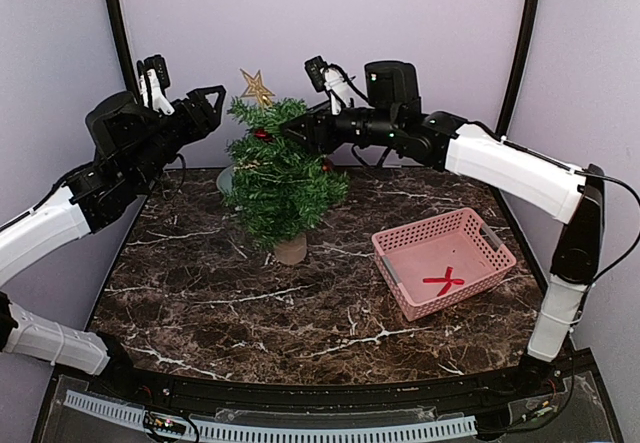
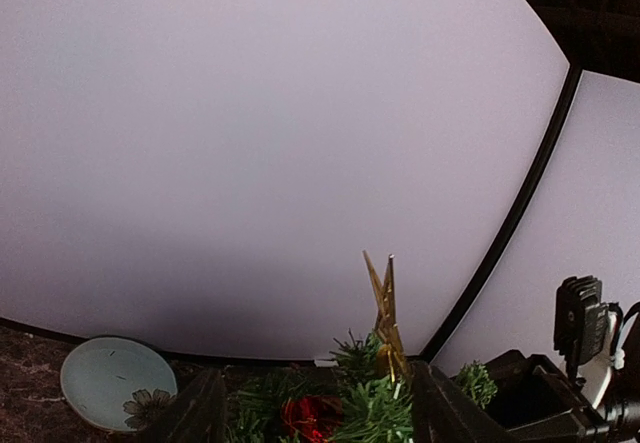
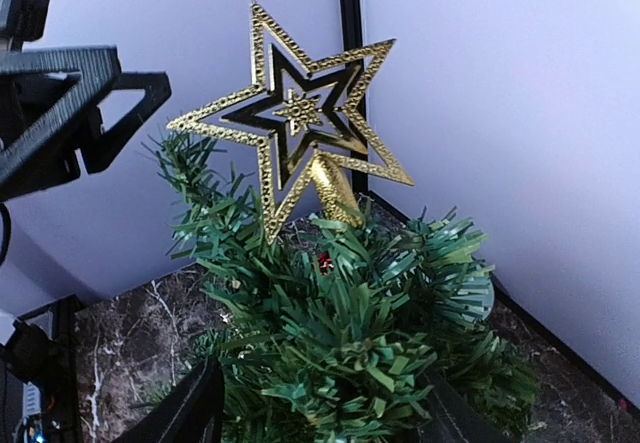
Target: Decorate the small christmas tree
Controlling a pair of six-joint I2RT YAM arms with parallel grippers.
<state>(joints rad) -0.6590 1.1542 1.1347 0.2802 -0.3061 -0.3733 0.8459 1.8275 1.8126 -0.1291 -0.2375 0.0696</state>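
The small christmas tree (image 1: pixel 275 188) stands on a tan base at the back of the marble table, with a gold star (image 1: pixel 257 87) on its tip. Red ornaments (image 1: pixel 263 135) hang among its upper branches. My left gripper (image 1: pixel 220 101) hovers open just left of the treetop. In the left wrist view the star (image 2: pixel 385 313) is seen edge-on, and a red ornament (image 2: pixel 310 415) lies between the spread fingers (image 2: pixel 195 413). My right gripper (image 1: pixel 300 123) is open at the treetop's right side. Its fingers (image 3: pixel 185 413) straddle green branches (image 3: pixel 350 333) below the star (image 3: pixel 295 123).
A pink basket (image 1: pixel 427 225) sits at the right of the table and holds a red ribbon bow (image 1: pixel 443 281). A pale plate (image 2: pixel 115 383) lies behind the tree near the back wall. Black frame posts stand in both back corners.
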